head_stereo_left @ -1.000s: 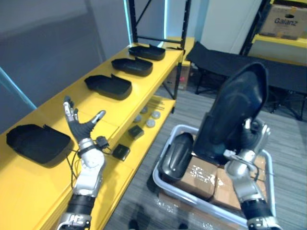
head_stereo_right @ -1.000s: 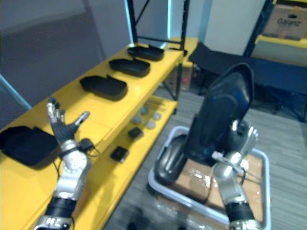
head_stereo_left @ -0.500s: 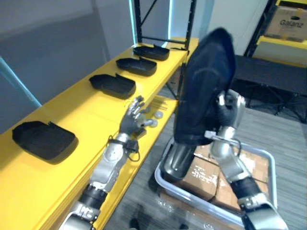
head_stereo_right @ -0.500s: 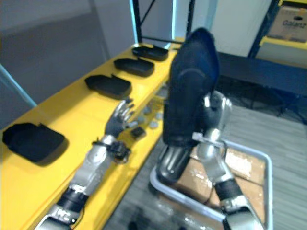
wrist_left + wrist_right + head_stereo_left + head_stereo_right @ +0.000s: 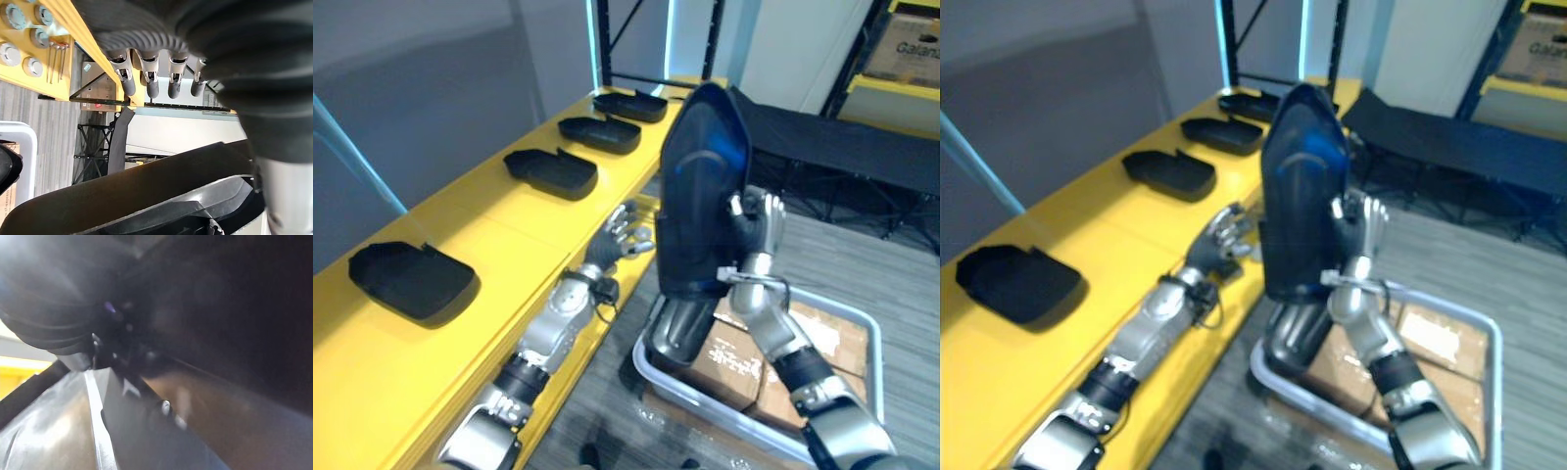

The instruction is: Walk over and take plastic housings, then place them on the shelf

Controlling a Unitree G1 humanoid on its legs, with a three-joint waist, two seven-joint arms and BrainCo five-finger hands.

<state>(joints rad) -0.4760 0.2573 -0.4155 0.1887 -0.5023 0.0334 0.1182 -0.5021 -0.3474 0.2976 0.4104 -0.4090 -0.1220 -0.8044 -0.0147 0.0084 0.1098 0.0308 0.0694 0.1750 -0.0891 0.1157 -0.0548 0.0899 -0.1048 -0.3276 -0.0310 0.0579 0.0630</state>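
Left eye view shows the long yellow shelf (image 5: 489,245) on the robot's left, with a row of black housings (image 5: 551,168) lying on it. Over the grey tote (image 5: 651,370) of cardboard boxes, the right hand (image 5: 754,230) holds a large black plastic housing (image 5: 700,186) upright, fingers curled round its edge. The left hand (image 5: 619,240) reaches near it, fingers loosely spread, empty. This looks like the carry step; next the housing needs swinging left and laying flat on a bare stretch of shelf
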